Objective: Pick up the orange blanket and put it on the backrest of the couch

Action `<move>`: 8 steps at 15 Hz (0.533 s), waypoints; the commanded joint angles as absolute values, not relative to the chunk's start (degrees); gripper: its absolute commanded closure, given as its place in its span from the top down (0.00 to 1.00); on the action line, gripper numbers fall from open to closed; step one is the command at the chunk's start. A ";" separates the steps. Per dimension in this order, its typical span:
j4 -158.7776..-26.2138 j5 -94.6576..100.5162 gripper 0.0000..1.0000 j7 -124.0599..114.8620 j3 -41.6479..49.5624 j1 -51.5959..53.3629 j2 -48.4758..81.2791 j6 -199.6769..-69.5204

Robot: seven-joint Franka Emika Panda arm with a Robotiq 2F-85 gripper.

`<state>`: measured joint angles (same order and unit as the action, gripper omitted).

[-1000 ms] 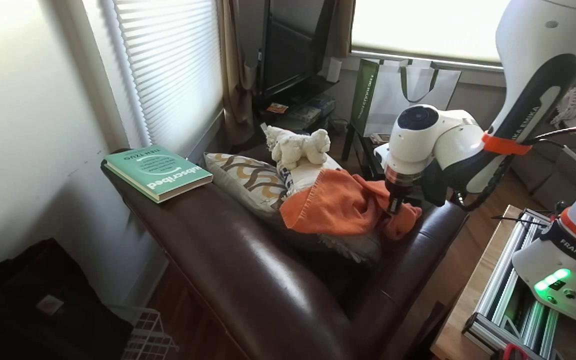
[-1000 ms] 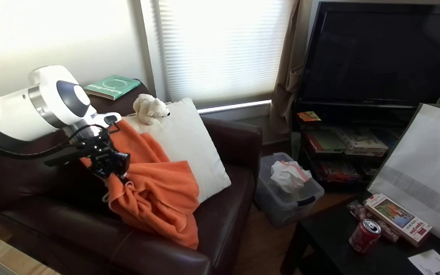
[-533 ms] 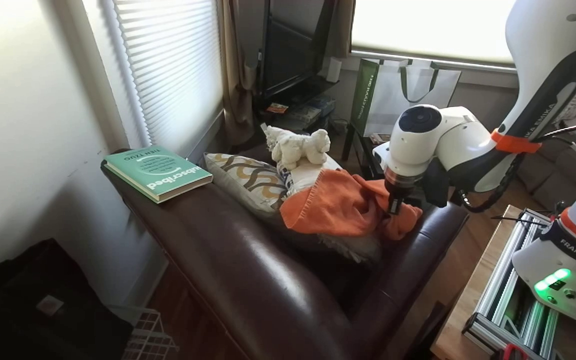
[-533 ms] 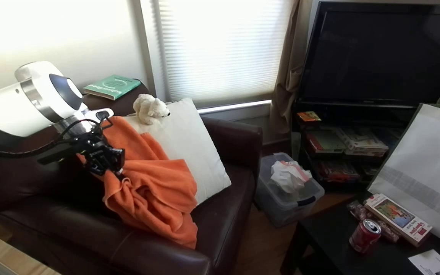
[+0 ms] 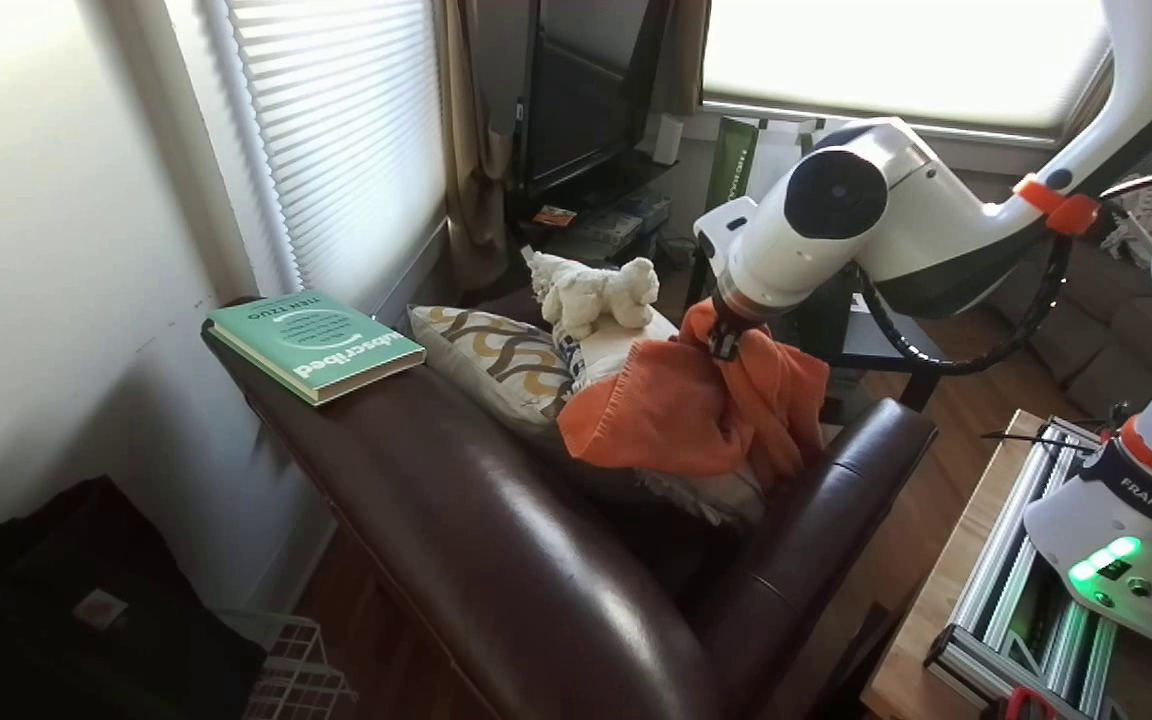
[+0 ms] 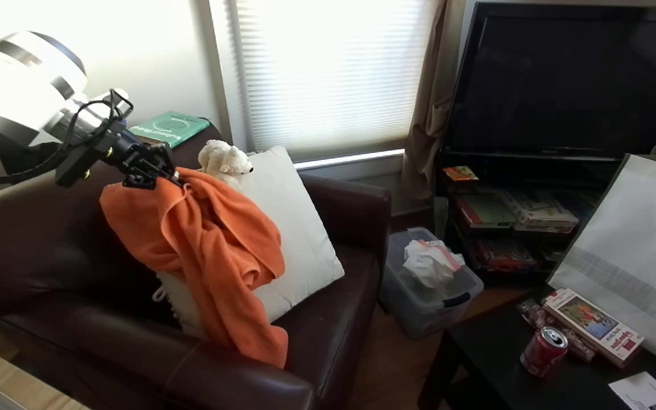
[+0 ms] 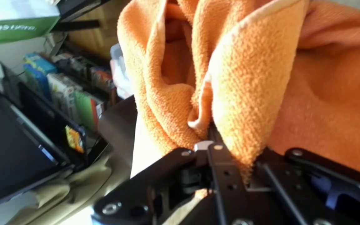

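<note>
The orange blanket [image 5: 666, 410] hangs bunched in folds over a white pillow [image 6: 305, 250] on the brown leather couch. My gripper [image 5: 724, 345] is shut on a fold of the blanket and holds it raised. In an exterior view the blanket [image 6: 220, 245] drapes down from the gripper [image 6: 171, 181] towards the armrest and seat. In the wrist view a fold of the blanket [image 7: 252, 81] is pinched between the black fingers [image 7: 225, 168]; the fingertips are partly hidden by cloth. The couch backrest [image 5: 476, 500] runs along the wall side; it also shows behind the gripper in an exterior view [image 6: 49, 233].
A green book [image 5: 316, 345] lies on the end of the backrest. A white plush bear [image 6: 224, 162] sits on the pillow's top, close to the gripper. A patterned cushion [image 5: 496, 365] leans on the backrest. The near armrest [image 5: 836, 510] and a black table [image 6: 487, 364] stand around.
My gripper has risen and tilted, moving away from the near armrest towards the plush bear. The held part of the blanket has lifted with it and now hangs longer.
</note>
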<state>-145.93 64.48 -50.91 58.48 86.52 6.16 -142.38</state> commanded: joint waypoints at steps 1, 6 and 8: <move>-143.50 74.69 0.03 -52.69 55.93 93.68 -5.56 -126.91; -140.90 78.68 0.03 -50.31 29.11 85.01 -13.95 -108.81; -140.22 75.00 0.11 -50.88 20.48 75.15 -9.88 -111.96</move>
